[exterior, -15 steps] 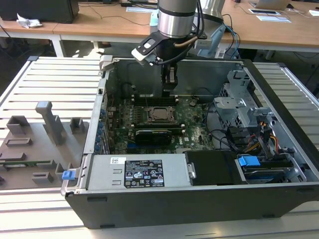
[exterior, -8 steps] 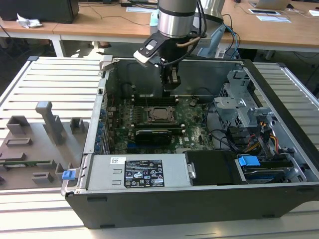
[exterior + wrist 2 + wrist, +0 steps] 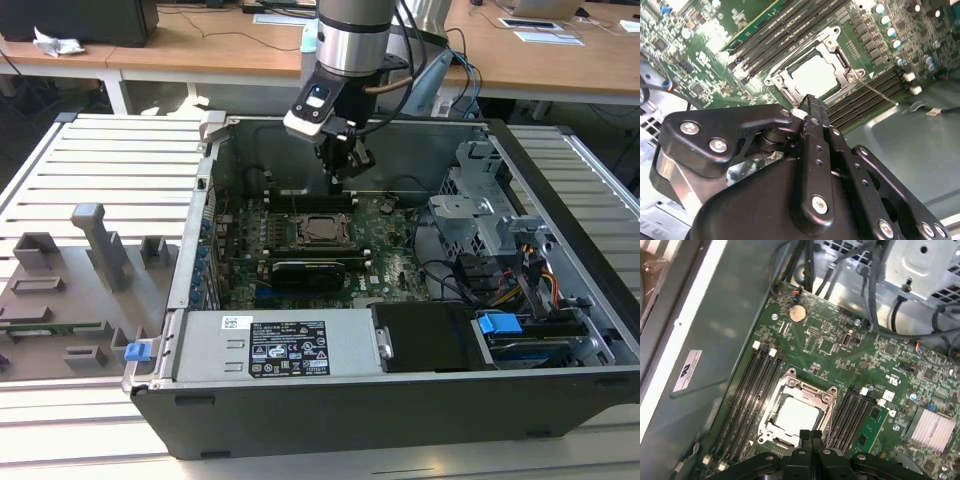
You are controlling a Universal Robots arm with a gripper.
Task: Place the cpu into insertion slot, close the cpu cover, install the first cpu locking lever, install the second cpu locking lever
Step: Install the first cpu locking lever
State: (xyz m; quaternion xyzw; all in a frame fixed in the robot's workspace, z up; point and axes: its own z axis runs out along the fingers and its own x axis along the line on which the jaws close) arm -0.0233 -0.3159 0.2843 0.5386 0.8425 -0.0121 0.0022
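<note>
The black gripper, jaws pressed together on nothing, is hovering; in the exterior view the pale silver square cpu is lying at its seven o'clock, seated inside the dark square insertion slot.

cpu cover edge behind tool, arm cut off

Silver arm with black, screw-studded jaws.
</note>
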